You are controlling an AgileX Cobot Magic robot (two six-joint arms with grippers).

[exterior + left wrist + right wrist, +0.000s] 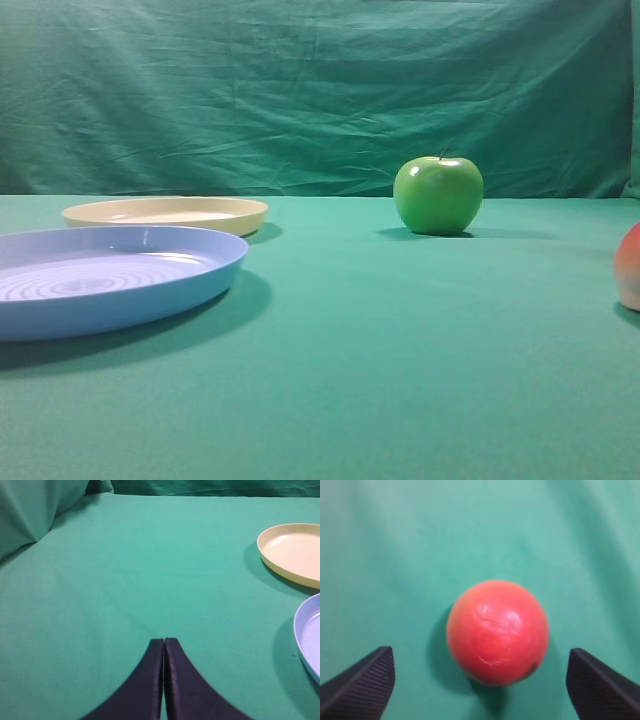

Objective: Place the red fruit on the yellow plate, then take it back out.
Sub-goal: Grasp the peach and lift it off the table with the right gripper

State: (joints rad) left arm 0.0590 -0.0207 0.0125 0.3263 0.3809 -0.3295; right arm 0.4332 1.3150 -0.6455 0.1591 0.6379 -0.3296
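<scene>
My right gripper [480, 680] gapes wide, gripping nothing; the round red fruit [497, 631] sits mid-frame on green cloth between my fingers. The shallow cream-yellow plastic plate [165, 213], left, is empty; I cannot tell which stage this is.

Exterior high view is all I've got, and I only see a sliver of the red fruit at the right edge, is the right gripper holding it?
Observer: No. In the right wrist view the red fruit sits on the green cloth, and the right gripper stands wide open, its fingers clear of the fruit on both sides.
Operator: And the left gripper, I can't see it at all.
Observer: The left gripper is shut, with nothing in it, above bare cloth.
Operator: Is anything on the yellow plate?
Observer: The part of the yellow plate that shows in the left wrist view is empty; the blue plate lies beside it.
</scene>
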